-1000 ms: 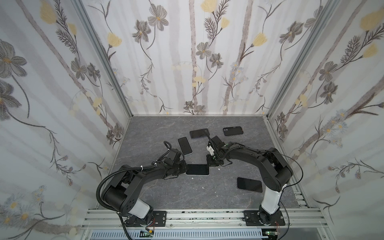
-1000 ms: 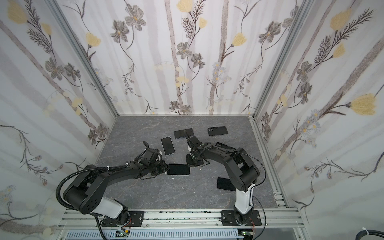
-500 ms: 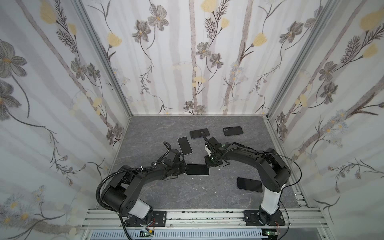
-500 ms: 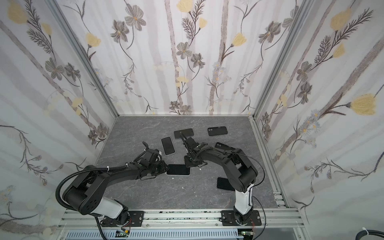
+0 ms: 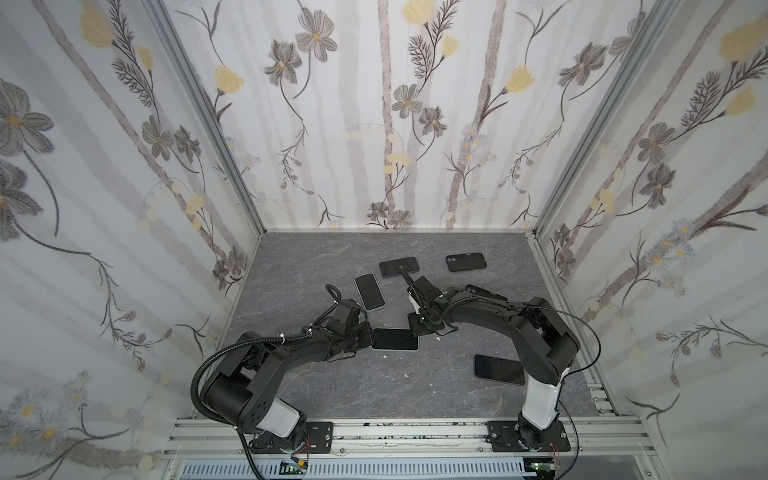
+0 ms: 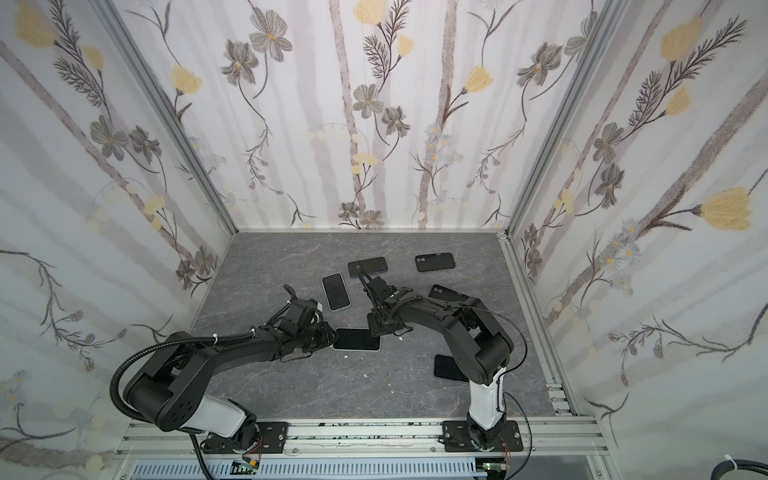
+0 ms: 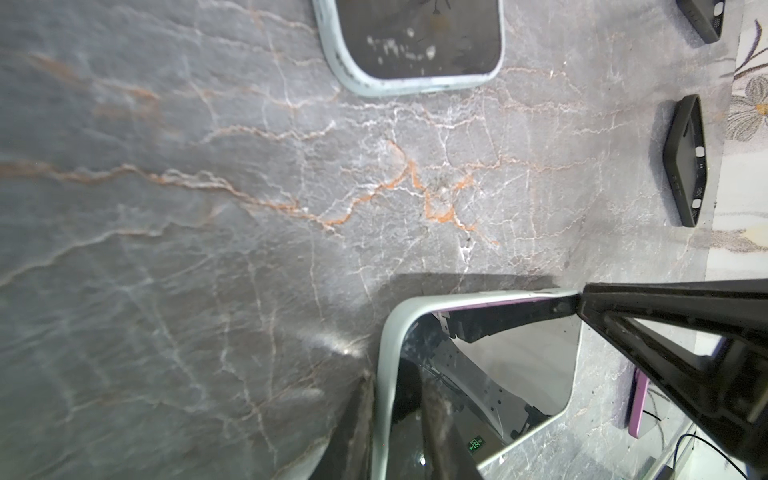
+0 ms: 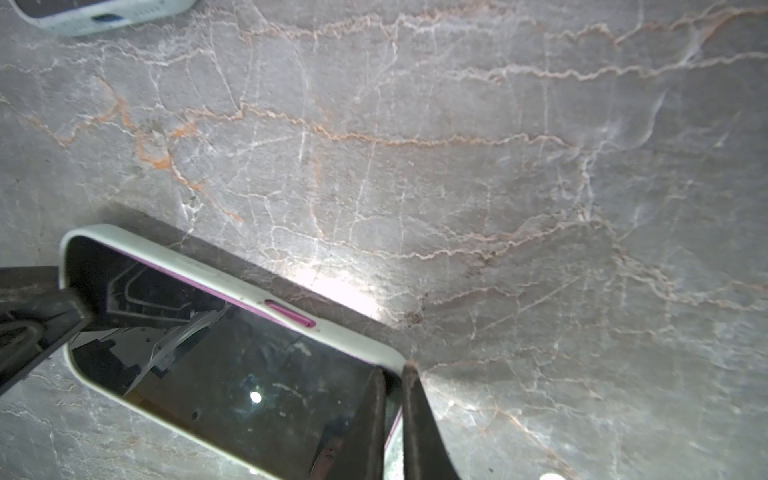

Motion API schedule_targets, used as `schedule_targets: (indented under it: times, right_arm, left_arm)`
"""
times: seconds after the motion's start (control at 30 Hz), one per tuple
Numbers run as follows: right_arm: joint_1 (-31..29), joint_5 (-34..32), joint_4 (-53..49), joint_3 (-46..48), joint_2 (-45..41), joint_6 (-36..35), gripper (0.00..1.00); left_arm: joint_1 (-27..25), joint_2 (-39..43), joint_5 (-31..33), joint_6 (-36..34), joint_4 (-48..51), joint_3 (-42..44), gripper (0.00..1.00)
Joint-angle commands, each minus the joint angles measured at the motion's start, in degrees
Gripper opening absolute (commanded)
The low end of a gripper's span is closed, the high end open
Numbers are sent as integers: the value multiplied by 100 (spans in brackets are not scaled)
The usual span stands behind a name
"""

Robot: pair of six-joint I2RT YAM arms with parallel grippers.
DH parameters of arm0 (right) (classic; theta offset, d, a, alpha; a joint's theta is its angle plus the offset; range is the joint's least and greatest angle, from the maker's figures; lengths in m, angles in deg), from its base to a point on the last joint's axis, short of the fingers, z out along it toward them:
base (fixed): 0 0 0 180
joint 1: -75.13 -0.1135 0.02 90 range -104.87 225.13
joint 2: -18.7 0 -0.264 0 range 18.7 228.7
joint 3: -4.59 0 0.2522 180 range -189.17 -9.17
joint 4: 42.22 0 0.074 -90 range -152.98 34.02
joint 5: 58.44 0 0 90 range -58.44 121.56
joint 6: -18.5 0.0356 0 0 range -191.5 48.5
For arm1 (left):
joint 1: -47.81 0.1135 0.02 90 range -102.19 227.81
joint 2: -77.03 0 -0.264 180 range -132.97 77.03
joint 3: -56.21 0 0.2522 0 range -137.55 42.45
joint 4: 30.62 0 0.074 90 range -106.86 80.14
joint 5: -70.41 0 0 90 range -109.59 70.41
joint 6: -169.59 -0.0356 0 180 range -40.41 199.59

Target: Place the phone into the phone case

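The phone, dark screen up with a purple edge, lies in a pale phone case at the middle of the table. My left gripper is partly open at the case's left end, one finger outside the rim and one on the screen. At the case's right end my right gripper is shut, its tips on the corner. A purple strip of phone shows above the case's long rim.
Behind lie a white-rimmed phone, a dark phone and a black case. Another black case sits behind the right arm. A dark phone lies at the front right. Walls close in three sides.
My right gripper has moved only a little at the case's right end. The left gripper and the phone have stayed put.
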Motion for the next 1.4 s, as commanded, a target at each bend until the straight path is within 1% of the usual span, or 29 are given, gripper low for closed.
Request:
schedule_targets:
  times: [0.0, 0.3, 0.47, 0.53, 0.6, 0.73, 0.8, 0.87, 1.0, 1.07, 1.17, 1.23, 1.27, 1.3, 1.37]
  right_arm:
    - [-50, -83, -497, 196, 372, -25, 12]
    - [-81, -105, -585, -122, 187, -156, 13]
    - [-125, -62, -531, -655, -3, -633, 17]
    - [-125, -72, -474, -835, -116, -810, 21]
    - [-129, -130, -362, -959, -261, -957, 22]
    - [-125, -100, 20, -1090, -655, -1412, 24]
    - [-125, -320, 432, -982, -951, -1647, 24]
    - [-125, -393, 983, -727, -1310, -1937, 26]
    - [-125, -233, 2083, -257, -2037, -2414, 34]
    - [-127, 32, 2499, -43, -2288, -2694, 39]
    - [-133, 352, 2620, 55, -2507, -3142, 45]
    - [-135, 716, 2615, 139, -2635, -3510, 51]
    - [-134, 949, 2683, 238, -2717, -3747, 56]
    - [-140, 1133, 2766, 384, -2796, -3952, 66]
    - [-142, 1298, 2942, 665, -2937, -4270, 82]
  left_arm:
    - [-4, -7, 24, 53, 376, 33, 24]
    - [-5, 74, 88, -21, 542, -164, 24]
    - [20, 299, 290, -291, 986, -668, 24]
    - [44, 448, 337, -434, 1181, -848, 26]
    - [96, 618, 380, -562, 1394, -997, 28]
    - [243, 1145, 512, -746, 1738, -1076, 29]
    - [307, 1571, 635, -853, 1823, -1044, 30]
    - [369, 2034, 848, -1001, 1914, -990, 33]
    - [450, 2813, 1185, -1316, 2117, -961, 38]
    - [469, 3167, 1321, -1426, 2222, -943, 41]
    - [478, 3572, 1466, -1530, 2374, -940, 49]
    - [489, 3808, 1505, -1631, 2444, -942, 50]
    - [488, 3933, 1541, -1660, 2473, -925, 52]
    - [488, 4054, 1565, -1677, 2485, -906, 53]
    - [488, 4265, 1596, -1696, 2462, -820, 57]
